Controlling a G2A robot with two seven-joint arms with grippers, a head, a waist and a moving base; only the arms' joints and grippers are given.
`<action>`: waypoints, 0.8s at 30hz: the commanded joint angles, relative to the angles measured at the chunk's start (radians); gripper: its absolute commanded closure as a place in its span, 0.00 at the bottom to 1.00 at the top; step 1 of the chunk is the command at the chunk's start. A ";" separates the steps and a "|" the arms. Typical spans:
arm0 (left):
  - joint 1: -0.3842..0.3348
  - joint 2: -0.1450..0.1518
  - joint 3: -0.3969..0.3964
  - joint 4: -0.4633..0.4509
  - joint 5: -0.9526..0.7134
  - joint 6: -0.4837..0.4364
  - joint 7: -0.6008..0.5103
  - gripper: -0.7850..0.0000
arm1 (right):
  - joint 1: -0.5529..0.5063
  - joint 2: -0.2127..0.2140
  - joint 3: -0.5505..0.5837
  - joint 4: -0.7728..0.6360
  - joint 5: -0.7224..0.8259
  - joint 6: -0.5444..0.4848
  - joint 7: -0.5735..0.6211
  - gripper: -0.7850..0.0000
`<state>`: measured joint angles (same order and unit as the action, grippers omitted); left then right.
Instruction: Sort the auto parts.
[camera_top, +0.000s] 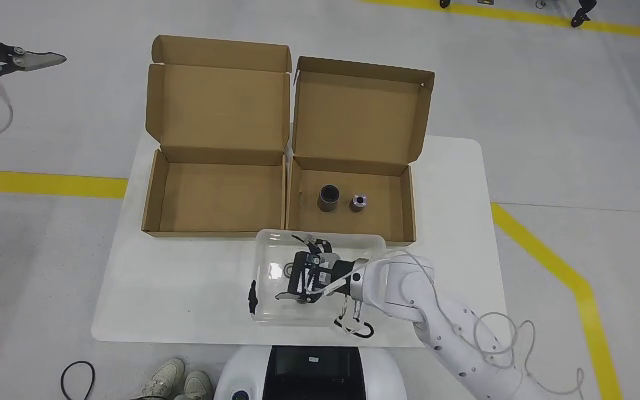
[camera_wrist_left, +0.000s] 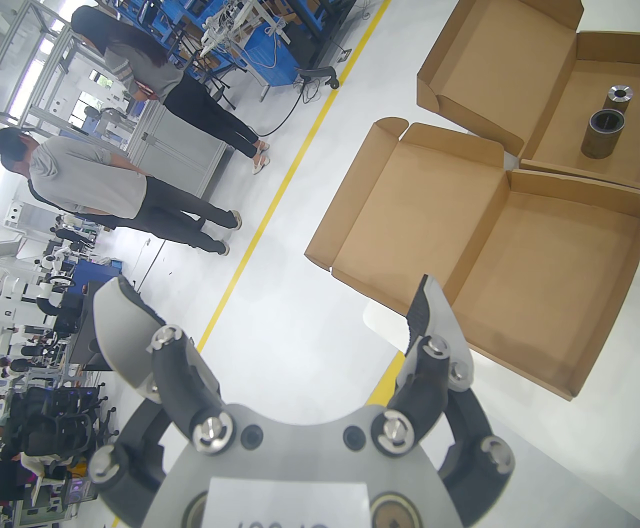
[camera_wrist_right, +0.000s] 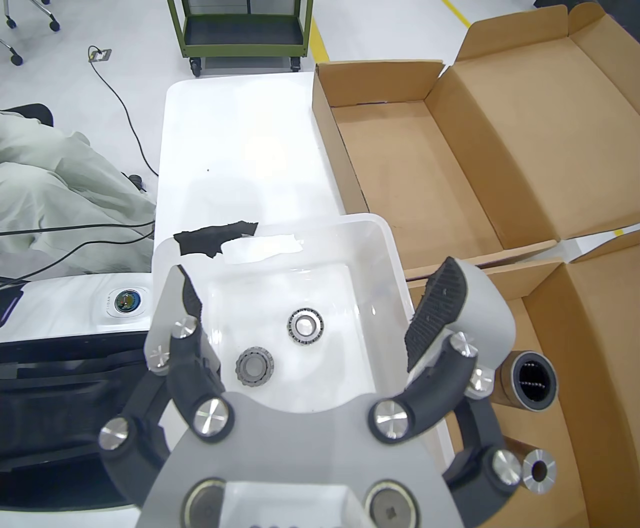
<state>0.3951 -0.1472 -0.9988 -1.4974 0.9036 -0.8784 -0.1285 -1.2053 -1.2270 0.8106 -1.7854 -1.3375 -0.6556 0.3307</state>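
Note:
A white bin (camera_top: 320, 236) at the table's front holds two round bearings (camera_wrist_right: 305, 326) (camera_wrist_right: 255, 366). My right gripper (camera_wrist_right: 315, 280) hangs open just above them, with nothing between its fingers; from above, it (camera_top: 305, 268) sits over the bin's middle. The right cardboard box (camera_top: 385, 215) contains a dark sleeve (camera_top: 329, 198) and a small silver bushing (camera_top: 359, 202). The left cardboard box (camera_top: 215, 195) has nothing in it. My left gripper (camera_wrist_left: 270, 300) is open and holds nothing, out over the floor to the left of the table.
Both boxes stand at the back of the white table (camera_top: 450, 180) with lids folded back. Black tape (camera_wrist_right: 215, 237) sticks to the bin's rim (camera_wrist_right: 280, 222). A green cart (camera_wrist_right: 242, 30) and cables lie beyond the table's end.

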 joint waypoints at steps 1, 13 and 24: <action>0.000 0.000 0.000 0.000 0.000 0.000 0.000 0.00 | 0.000 0.000 0.000 0.000 0.000 0.000 0.000 0.00; 0.000 0.000 0.000 0.000 0.000 0.000 0.000 0.00 | 0.042 -0.011 -0.040 0.025 -0.014 0.008 0.109 0.00; 0.000 0.000 0.000 0.000 0.000 0.000 0.000 0.00 | 0.107 -0.035 -0.090 0.131 0.051 0.024 0.176 0.28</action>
<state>0.3951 -0.1472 -0.9988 -1.4974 0.9036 -0.8784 -0.1285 -1.1036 -1.2601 0.7275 -1.6631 -1.2866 -0.6329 0.5008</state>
